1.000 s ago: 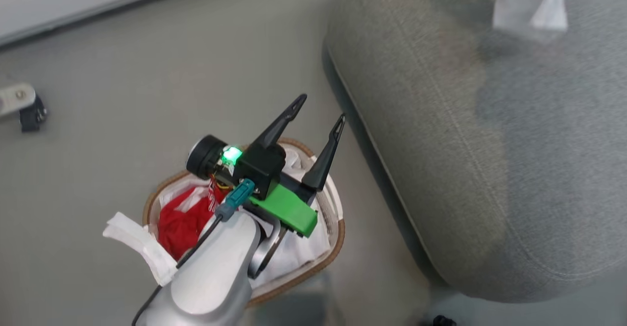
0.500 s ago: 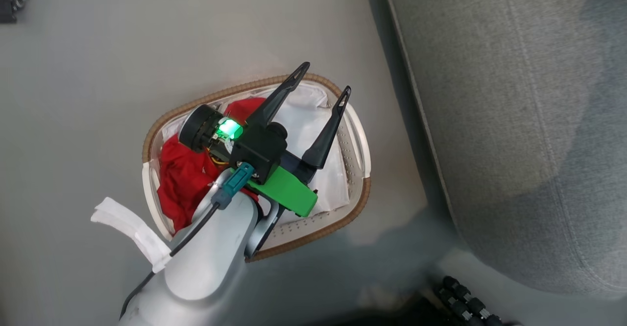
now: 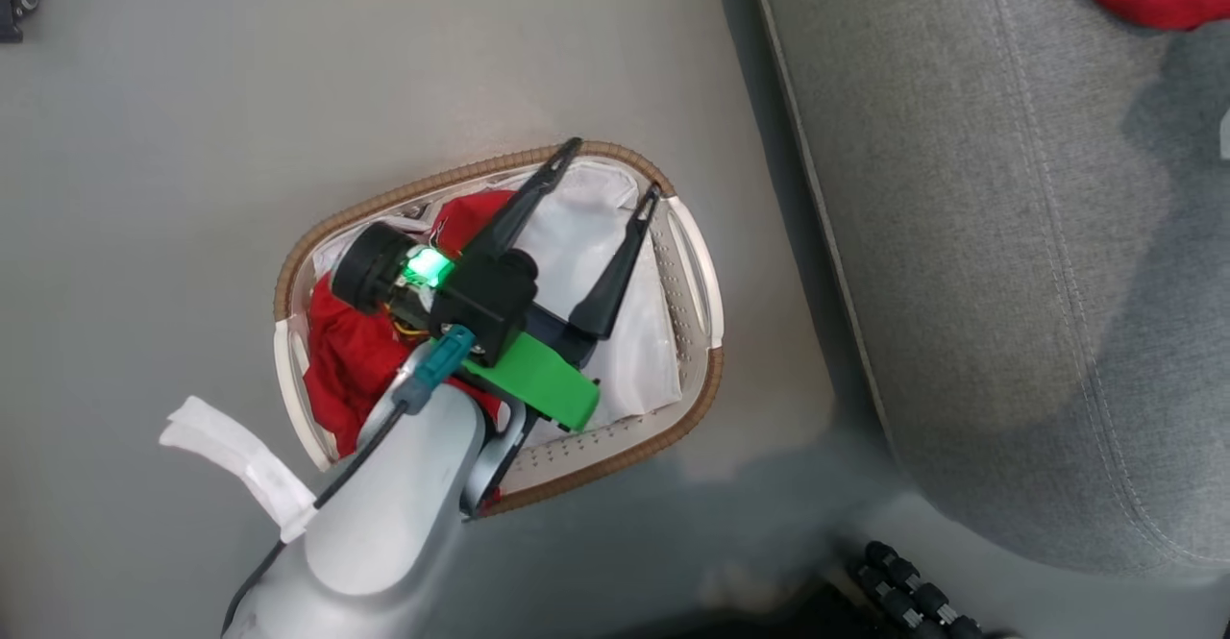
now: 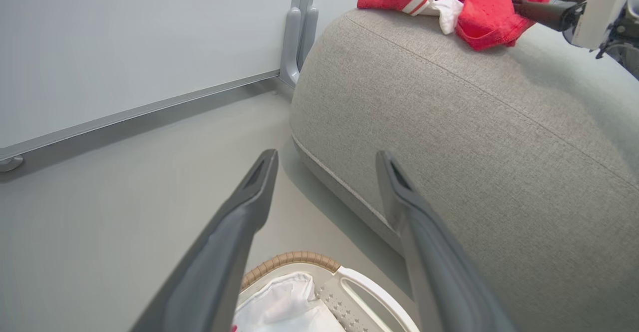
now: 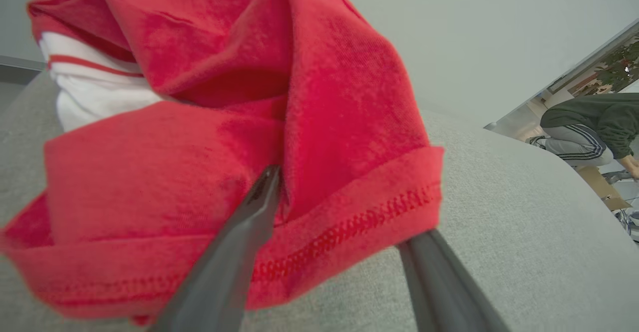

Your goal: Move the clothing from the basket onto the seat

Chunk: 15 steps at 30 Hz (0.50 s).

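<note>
The right gripper (image 5: pixel 339 212) has its two dark fingers spread apart. The stitched hem of a red jersey (image 5: pixel 199 147) lies loose across them and is not pinched. The jersey is bunched in a heap on top of the grey sofa (image 5: pixel 499 222), near its rounded edge. This suggests the piece is delivered and the gripper is free to back away. The cloth is bright red, soft and crumpled, with a white panel and a thin red stripe showing at one fold.

The left gripper (image 3: pixel 615 168) hangs over the basket (image 3: pixel 711 303) with its fingers wide apart and nothing between them, probably posed to reach down for what remains. Beneath it, a second jersey (image 3: pixel 356 370) sits crumpled in the left part of the basket. The arm partly hides it, and a white garment (image 3: pixel 577 235) lies beside it. The oval, brown-rimmed basket stands on the grey floor (image 3: pixel 192 139) just beside the sofa's front. The task looks about half done.
</note>
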### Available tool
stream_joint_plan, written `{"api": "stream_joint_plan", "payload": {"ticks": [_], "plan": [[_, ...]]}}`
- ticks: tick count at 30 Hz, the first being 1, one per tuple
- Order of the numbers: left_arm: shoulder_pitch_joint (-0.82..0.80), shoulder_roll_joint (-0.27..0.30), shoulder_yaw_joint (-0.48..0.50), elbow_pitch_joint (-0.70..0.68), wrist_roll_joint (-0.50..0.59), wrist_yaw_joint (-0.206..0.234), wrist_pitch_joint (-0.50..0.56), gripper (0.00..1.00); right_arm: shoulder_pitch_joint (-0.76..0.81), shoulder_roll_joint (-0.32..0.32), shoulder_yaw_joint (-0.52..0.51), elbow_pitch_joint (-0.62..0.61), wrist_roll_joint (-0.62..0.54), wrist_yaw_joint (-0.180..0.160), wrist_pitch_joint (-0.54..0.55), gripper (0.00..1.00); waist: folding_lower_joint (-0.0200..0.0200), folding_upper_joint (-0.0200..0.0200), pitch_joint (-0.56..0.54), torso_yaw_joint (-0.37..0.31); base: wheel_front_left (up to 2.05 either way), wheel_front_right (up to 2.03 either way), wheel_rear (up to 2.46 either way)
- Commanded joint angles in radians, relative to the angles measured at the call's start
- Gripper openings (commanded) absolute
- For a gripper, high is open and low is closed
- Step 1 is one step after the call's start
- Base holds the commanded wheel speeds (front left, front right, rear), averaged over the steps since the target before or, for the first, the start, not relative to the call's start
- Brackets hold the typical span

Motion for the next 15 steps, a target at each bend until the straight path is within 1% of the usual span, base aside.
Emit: {"api": "stream_joint_plan", "payload": {"ticks": [1, 7, 15], "plan": [[0.014, 0.007, 0.015, -0.003, -0.005, -0.003, 0.0, 1.0, 0.029, 0.001, -0.005, -0.01, 0.006, -0.001, -0.002, 1.0, -0.0001, -0.0001, -0.02, -0.007, 0.0, 0.0, 0.0], [0.037, 0.013, 0.066, -0.007, -0.011, -0.003, 0.0, 1.0, 0.126, 0.011, -0.01, -0.053, 0.019, -0.001, -0.002, 1.0, -0.0001, -0.0001, -0.077, -0.013, 0.0, 0.0, 0.0], [0.085, -0.008, 0.158, -0.008, -0.046, -0.003, 0.001, 1.0, 0.212, 0.006, -0.01, -0.09, 0.007, -0.001, -0.002, 1.0, -0.0001, -0.0001, -0.206, -0.001, 0.0, 0.0, 0.0]]}}
